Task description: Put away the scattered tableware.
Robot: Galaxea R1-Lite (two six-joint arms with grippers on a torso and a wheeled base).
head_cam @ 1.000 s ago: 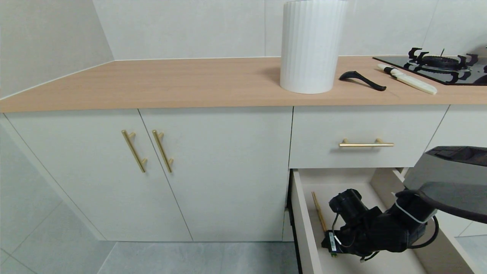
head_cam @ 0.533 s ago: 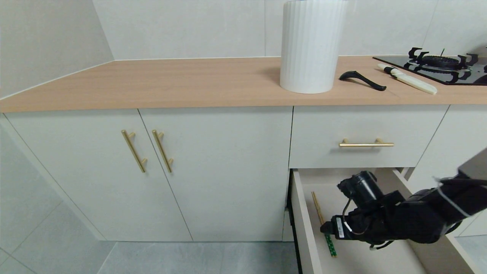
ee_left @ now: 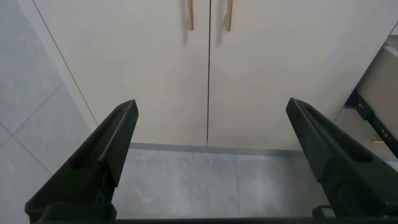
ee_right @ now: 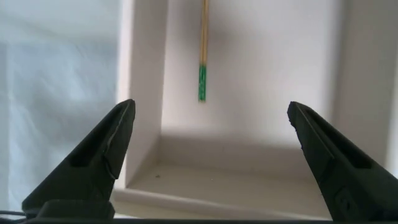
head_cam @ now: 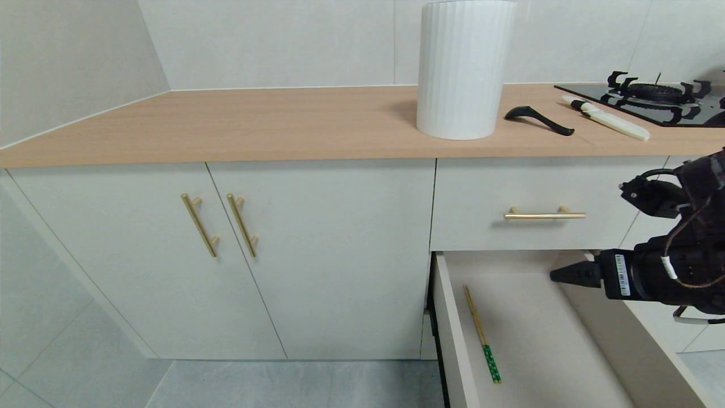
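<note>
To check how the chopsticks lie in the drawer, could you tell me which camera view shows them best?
The head view: the chopsticks lie full length on the open drawer's floor, beside its left wall. The right wrist view cuts them off, catching the green-tipped end. The left wrist view faces the cupboard doors.

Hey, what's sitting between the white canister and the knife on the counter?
A black utensil lies on the counter between the canister and the knife, seen in the head view.
</note>
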